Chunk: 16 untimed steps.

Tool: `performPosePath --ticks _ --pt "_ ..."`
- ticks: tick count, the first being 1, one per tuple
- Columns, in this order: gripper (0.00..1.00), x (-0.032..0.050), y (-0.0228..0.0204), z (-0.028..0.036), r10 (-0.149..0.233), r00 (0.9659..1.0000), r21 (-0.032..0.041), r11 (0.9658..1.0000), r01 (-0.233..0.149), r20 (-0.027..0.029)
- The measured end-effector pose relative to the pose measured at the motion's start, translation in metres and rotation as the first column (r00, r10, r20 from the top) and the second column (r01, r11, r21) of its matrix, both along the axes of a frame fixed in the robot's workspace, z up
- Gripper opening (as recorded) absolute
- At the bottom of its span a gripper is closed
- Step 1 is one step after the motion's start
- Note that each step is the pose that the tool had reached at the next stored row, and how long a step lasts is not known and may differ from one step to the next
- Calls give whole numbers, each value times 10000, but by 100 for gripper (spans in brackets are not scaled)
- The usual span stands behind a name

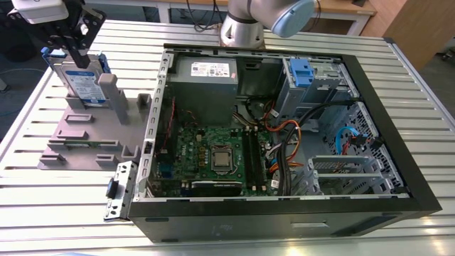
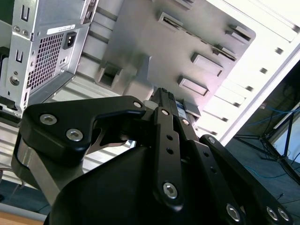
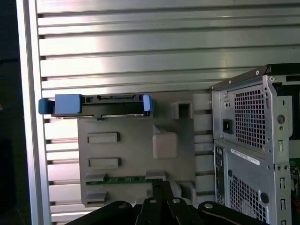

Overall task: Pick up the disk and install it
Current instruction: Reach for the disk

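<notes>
Gripper (image 1: 74, 52) is hovering, fingers together and empty, near the top of the disk (image 1: 84, 84), which is standing upright in the stand (image 1: 82, 130) on the exterior view's left; descending unopened risks knocking it askew.

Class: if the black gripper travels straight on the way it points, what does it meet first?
The gripper would probably meet the grey plastic stand near its upright post, not the blue-framed silver disk at its edge; depth unclear.
</notes>
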<state>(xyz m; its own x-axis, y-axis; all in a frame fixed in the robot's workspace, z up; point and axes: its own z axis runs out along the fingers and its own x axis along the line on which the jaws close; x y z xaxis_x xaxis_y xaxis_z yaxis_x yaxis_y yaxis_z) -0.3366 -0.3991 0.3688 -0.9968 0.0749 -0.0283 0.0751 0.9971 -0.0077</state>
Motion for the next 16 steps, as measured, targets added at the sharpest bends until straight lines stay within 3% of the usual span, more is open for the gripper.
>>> performPosePath --ticks 16 --pt "11 -71 0 -13 1 10000 1 10000 -1 2"
